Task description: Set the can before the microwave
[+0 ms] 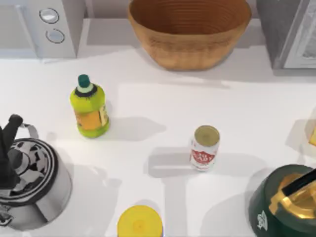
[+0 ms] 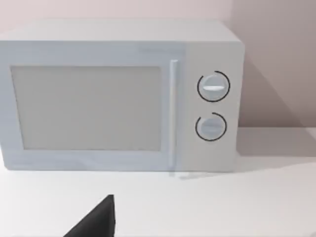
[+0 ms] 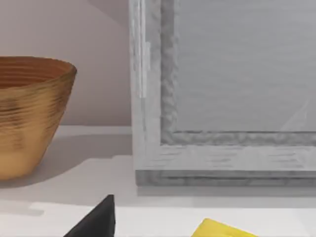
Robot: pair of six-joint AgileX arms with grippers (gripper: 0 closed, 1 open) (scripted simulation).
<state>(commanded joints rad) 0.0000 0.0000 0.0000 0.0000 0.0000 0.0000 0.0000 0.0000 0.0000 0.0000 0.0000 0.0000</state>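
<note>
The can (image 1: 204,148), white with a red label and a dull gold top, stands upright on the white table right of centre. The microwave (image 1: 42,27), light grey with two round white dials, sits at the far left corner; the left wrist view faces its front (image 2: 118,98). A dark part of my left gripper (image 2: 96,221) shows low in that view, well short of the microwave. Likewise, a dark part of my right gripper (image 3: 96,221) shows in the right wrist view, facing the darker grey box. Neither gripper is near the can.
A green bottle (image 1: 90,107) stands left of centre, between can and microwave. A woven basket (image 1: 189,32) sits at the back middle, a darker grey box (image 1: 291,32) at the back right. A silver kettle (image 1: 27,180), a yellow-topped cylinder (image 1: 140,222) and a green kettle (image 1: 289,202) line the front.
</note>
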